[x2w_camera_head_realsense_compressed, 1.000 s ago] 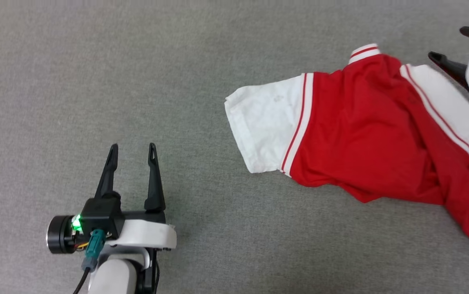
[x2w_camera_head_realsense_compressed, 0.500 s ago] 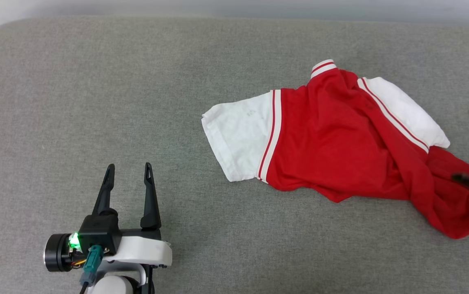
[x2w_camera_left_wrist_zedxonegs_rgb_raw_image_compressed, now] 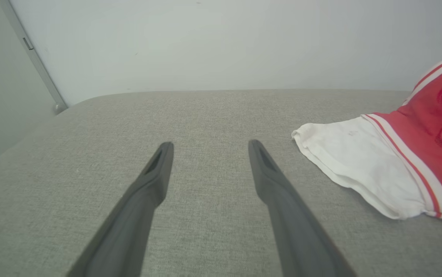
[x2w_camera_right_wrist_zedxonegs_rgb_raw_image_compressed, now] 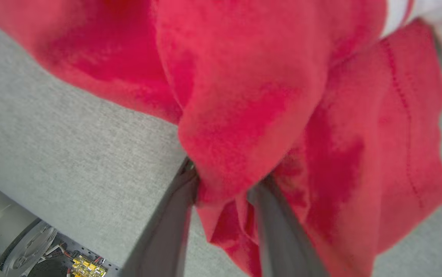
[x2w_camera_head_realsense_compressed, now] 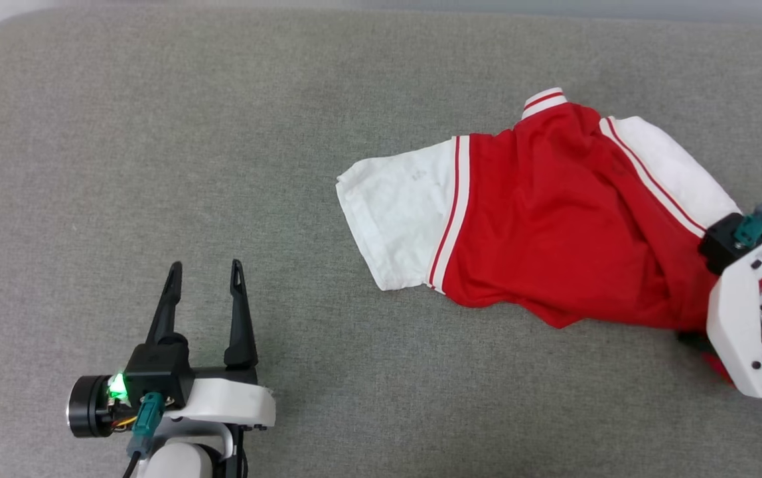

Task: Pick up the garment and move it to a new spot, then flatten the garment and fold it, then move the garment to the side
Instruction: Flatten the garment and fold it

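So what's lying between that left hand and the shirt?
Nothing: just bare grey cushion between the left hand and the shirt, as the head view and the left wrist view both show.

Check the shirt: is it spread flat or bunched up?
Bunched up. The garment lies crumpled on the cushion, red body gathered in folds at the right gripper; one white sleeve lies flat.
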